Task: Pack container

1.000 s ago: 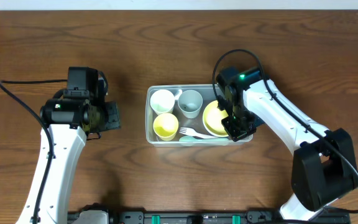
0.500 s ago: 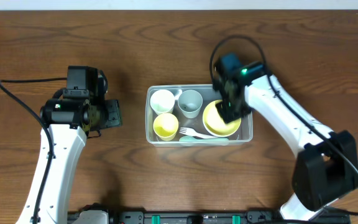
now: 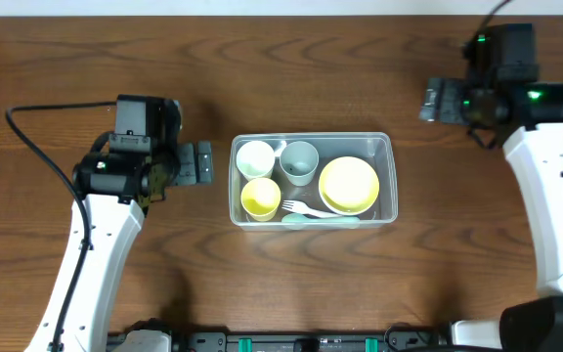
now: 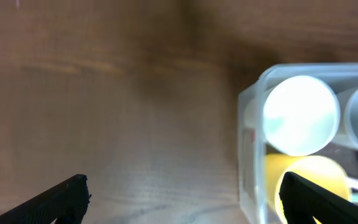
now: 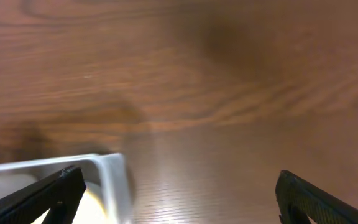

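Note:
The clear rectangular container (image 3: 392, 166) sits mid-table and holds a white cup (image 3: 255, 157), a grey cup (image 3: 299, 159), a yellow cup (image 3: 260, 198), a yellow bowl (image 3: 348, 185) and a white fork (image 3: 307, 208). My left gripper (image 3: 201, 163) hovers just left of the tub, open and empty. In the left wrist view the container's corner (image 4: 248, 124) lies between the spread fingers (image 4: 64, 198), with the white cup (image 4: 300, 115) inside. My right gripper (image 3: 438, 101) is raised at the back right, open and empty. Its wrist view shows the tub's corner (image 5: 107, 171) by the left fingertip.
Bare wooden table (image 3: 281, 68) surrounds the tub on all sides. A black cable (image 3: 37, 147) trails from the left arm across the table's left part. The arms' bases stand at the front edge.
My right gripper has left the yellow bowl in the tub, risen to the back right and opened. My left gripper has shifted toward the tub and opened wider.

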Available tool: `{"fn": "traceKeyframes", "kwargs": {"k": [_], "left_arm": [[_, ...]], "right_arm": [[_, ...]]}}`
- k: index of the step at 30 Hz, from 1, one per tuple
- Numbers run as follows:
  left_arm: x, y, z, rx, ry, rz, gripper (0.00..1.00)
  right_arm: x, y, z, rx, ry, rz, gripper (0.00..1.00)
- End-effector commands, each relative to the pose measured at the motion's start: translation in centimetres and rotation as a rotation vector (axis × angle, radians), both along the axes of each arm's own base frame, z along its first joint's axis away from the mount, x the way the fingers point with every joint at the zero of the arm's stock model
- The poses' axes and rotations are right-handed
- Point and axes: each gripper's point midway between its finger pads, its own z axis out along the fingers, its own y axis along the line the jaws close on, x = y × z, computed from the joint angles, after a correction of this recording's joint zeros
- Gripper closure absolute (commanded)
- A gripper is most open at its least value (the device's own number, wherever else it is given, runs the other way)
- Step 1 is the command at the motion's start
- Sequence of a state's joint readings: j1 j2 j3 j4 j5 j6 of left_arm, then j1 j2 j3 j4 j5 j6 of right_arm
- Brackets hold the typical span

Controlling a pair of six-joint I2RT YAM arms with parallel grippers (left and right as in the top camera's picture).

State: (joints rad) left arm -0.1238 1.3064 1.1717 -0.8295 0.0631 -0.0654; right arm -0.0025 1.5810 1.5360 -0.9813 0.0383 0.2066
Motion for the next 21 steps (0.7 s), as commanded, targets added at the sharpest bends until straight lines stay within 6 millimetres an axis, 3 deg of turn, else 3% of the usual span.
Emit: {"fn": "traceKeyframes", "kwargs": {"k": [1, 5, 13, 17, 21], "left_arm": [[1.6, -0.8, 1.9, 0.026, -0.048, -0.045, 0.02], [2.8, -1.8, 2.0, 0.028, -0.029, -0.067, 0.02], [2.7, -1.9, 1.2, 0.032, 0.003, -0.070, 0.02], [3.2, -2.0, 1.9, 0.026, -0.038, -0.069, 0.02], [2.0, -1.8, 3.4, 0.014, -0.058, -0.055, 0.02]], "right_arm": [[-0.1, -2.4, 0.1, 0.010, -0.003, -0.082, 0.01], [0.1, -4.3, 0.3, 0.004, -0.021, -0.130, 0.01], [0.2, -4.8, 0.5, -0.026, -0.027, -0.102, 0.01], [0.0, -4.7, 1.1, -0.026, -0.043, -0.103, 0.01], [-1.3, -4.6, 3.2, -0.029, -0.083, -0.104, 0.01]]}}
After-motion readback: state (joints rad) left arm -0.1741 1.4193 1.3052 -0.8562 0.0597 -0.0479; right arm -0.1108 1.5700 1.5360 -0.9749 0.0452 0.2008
